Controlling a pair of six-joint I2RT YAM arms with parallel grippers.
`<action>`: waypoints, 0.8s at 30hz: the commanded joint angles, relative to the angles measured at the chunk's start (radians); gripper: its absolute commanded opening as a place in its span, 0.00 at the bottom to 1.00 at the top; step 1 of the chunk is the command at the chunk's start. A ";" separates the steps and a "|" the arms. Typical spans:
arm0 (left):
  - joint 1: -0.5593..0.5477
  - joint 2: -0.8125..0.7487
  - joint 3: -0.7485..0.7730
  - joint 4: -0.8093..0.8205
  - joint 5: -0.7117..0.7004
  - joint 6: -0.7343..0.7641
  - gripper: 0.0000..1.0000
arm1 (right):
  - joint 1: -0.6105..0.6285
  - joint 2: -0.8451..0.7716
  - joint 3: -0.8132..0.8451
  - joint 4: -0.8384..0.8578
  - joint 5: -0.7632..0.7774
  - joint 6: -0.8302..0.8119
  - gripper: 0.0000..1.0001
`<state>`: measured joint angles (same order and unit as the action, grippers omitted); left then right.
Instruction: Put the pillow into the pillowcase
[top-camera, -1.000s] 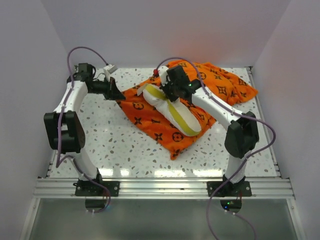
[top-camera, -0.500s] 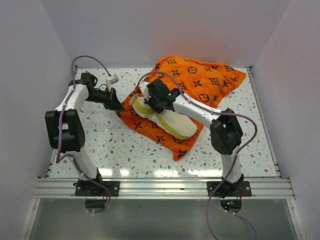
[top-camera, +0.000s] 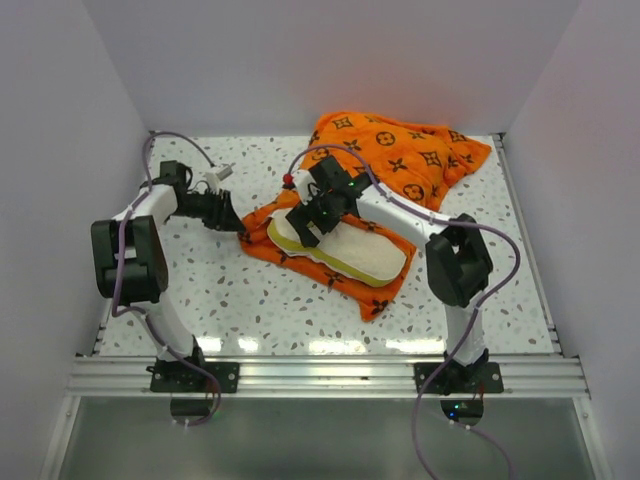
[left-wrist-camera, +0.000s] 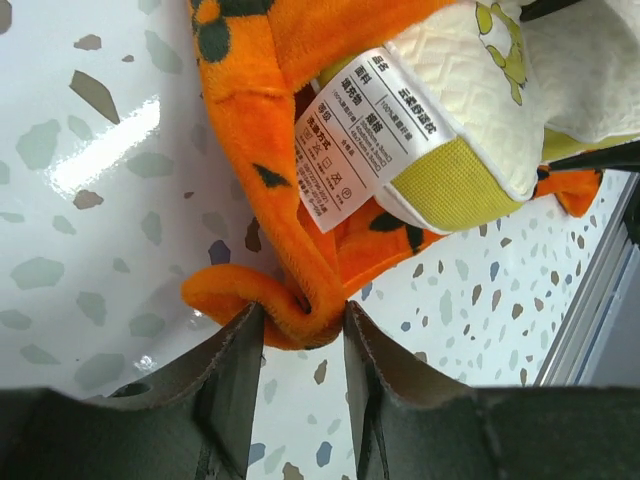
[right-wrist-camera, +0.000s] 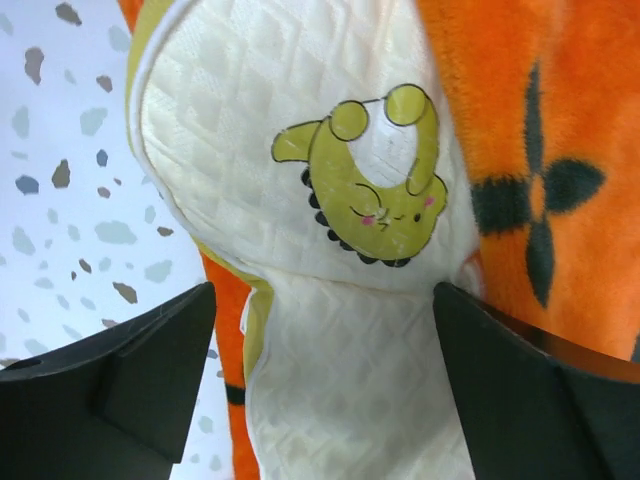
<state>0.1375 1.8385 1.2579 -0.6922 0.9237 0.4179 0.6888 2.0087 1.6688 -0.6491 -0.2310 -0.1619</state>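
Cream pillow (right-wrist-camera: 300, 190) lies within the gaping right pincer (right-wrist-camera: 320, 300), atop the pillowcase (right-wrist-camera: 530, 130).

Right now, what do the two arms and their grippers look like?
The left arm and the right arm have white links and bulky black joints. A thin purple cable loops along each. The left gripper and right gripper have flat black fingers. A small green light glows near the right wrist.

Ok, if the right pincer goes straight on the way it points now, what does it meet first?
The pillow: it lies dead ahead of the open right pincer, though how far off is unclear.
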 joint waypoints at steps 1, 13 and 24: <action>0.007 -0.024 0.005 0.077 0.017 -0.054 0.41 | 0.023 -0.043 -0.006 -0.064 0.117 -0.040 0.98; 0.011 -0.080 -0.047 0.102 0.020 -0.073 0.51 | 0.114 0.194 0.084 -0.101 0.377 -0.152 0.99; 0.011 -0.218 -0.146 0.169 0.030 -0.008 0.54 | 0.043 0.262 0.415 -0.288 -0.008 -0.046 0.00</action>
<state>0.1410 1.7058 1.1557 -0.5938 0.9382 0.3695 0.8124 2.2463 1.9396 -0.8516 0.0261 -0.3149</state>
